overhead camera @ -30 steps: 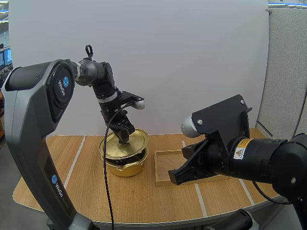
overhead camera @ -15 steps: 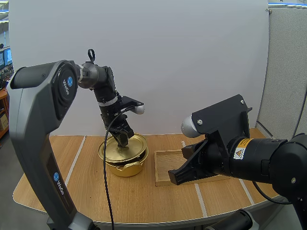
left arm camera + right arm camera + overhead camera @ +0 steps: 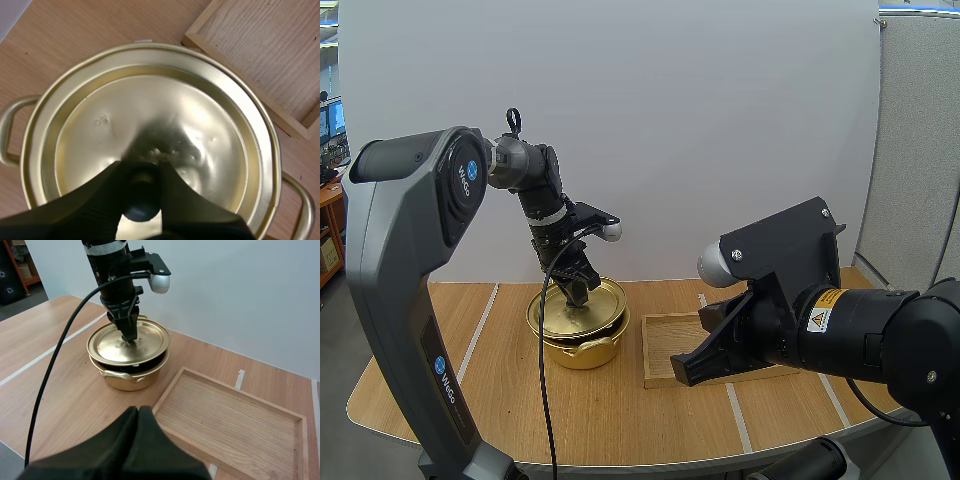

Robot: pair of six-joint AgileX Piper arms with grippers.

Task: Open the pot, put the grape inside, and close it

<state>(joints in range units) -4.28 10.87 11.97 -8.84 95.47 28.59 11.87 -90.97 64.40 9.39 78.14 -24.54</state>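
Note:
A gold pot (image 3: 578,348) stands on the table left of the middle. Its gold lid (image 3: 575,308) lies over the rim, a little off centre. From the right wrist view a dark gap shows between the lid (image 3: 125,345) and the pot (image 3: 131,377) at the near side. My left gripper (image 3: 577,292) comes down from above and is shut on the lid's black knob (image 3: 141,195). Its fingertips pinch the knob at the middle of the lid (image 3: 165,125). My right gripper (image 3: 682,375) hangs shut on nothing over the near edge of the wooden tray (image 3: 665,335).
The wooden tray (image 3: 235,425) lies just right of the pot with bare boards inside. The pot's two loop handles (image 3: 7,125) stick out at its sides. White tape lines cross the table.
My left gripper has lowered the lid only a little over the pot. The right arm has not moved.

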